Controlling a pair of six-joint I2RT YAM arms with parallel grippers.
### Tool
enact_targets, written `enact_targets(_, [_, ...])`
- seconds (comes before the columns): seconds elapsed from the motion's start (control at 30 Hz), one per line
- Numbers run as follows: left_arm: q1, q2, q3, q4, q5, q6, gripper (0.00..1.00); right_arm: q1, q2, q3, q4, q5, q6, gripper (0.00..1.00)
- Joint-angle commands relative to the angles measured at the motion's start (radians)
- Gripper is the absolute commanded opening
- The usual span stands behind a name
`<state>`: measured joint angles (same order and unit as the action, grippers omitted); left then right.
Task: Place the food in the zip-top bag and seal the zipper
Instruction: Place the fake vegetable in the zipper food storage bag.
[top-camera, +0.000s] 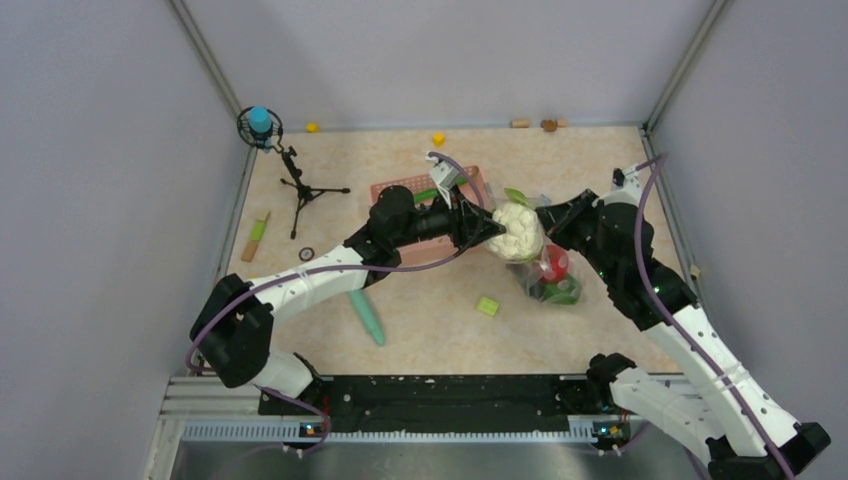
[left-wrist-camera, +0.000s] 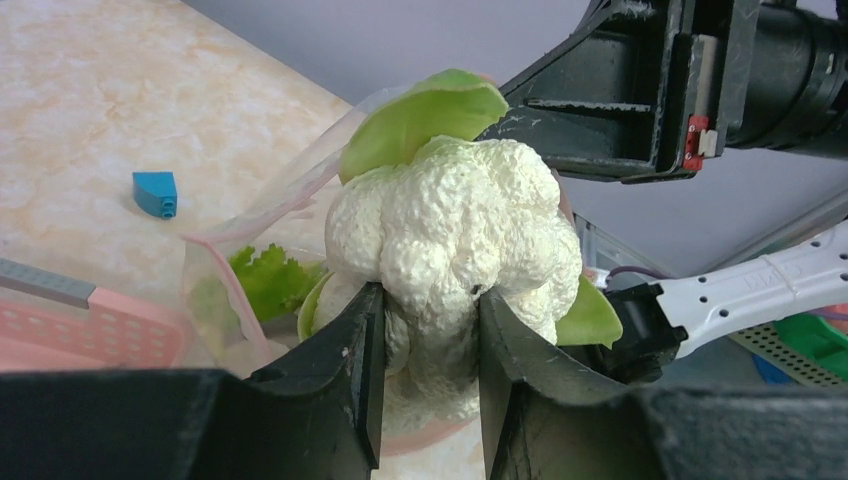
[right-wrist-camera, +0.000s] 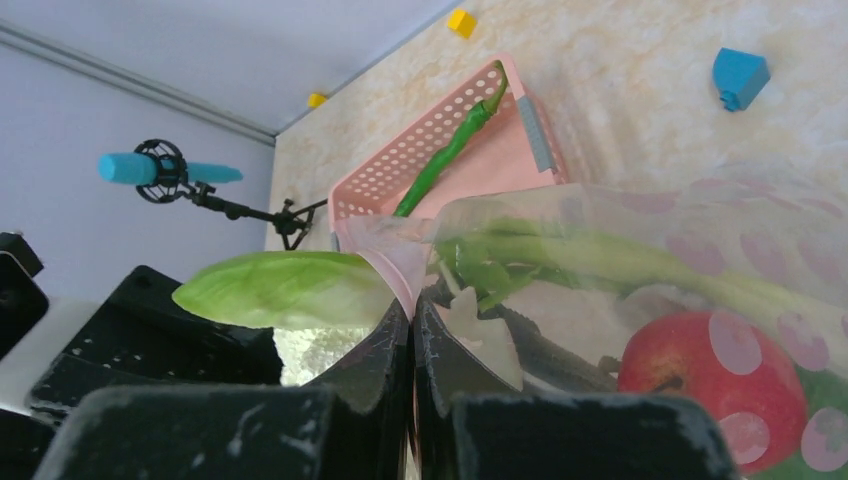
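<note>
A white cauliflower (top-camera: 517, 230) with pale green leaves hangs above the table, and my left gripper (left-wrist-camera: 430, 295) is closed on its head, the florets (left-wrist-camera: 450, 220) bulging past the fingers. It sits right at the mouth of the clear zip-top bag (top-camera: 550, 275). My right gripper (right-wrist-camera: 410, 305) is shut on the bag's mouth edge, pinching the pinkish zipper (right-wrist-camera: 395, 265) and holding it up. Inside the bag (right-wrist-camera: 640, 250) lie a red apple (right-wrist-camera: 710, 385), a pale leek stalk (right-wrist-camera: 640, 265) and dark leafy pieces. The cauliflower's leaf (right-wrist-camera: 280, 290) shows just left of the pinched edge.
The pink basket (top-camera: 400, 190) stands behind the left arm with a long green pod (right-wrist-camera: 450, 150) in it. A teal stick (top-camera: 367, 318) and a yellow-green block (top-camera: 487, 306) lie on the near table. A microphone tripod (top-camera: 290, 180) stands back left. A blue block (left-wrist-camera: 156, 192) lies beyond the bag.
</note>
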<state>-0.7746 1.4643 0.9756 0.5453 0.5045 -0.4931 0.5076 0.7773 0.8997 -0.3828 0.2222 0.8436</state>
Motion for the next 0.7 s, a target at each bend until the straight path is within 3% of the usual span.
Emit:
enact_targets(0.0, [-0.029,0.008,0.059,-0.010,0.017,0.093,0.00,-0.004,-0.007,0.023,0.143,-0.131,0.086,0.00])
enact_targets(0.17, [-0.077,0.010,0.075,-0.113,-0.133,0.200,0.00,-0.004,-0.007,0.007,0.216,-0.231,0.145,0.00])
enact_targets(0.33, [-0.080,0.049,0.100,-0.182,-0.242,0.206,0.00,-0.004,-0.008,0.006,0.244,-0.291,0.181,0.00])
enact_targets(0.5, [-0.081,0.058,0.092,-0.214,-0.048,0.267,0.00,-0.005,-0.018,0.003,0.259,-0.259,0.197,0.00])
enact_targets(0.67, [-0.101,0.049,0.091,-0.315,0.004,0.379,0.00,-0.004,-0.057,0.003,0.274,-0.187,0.193,0.00])
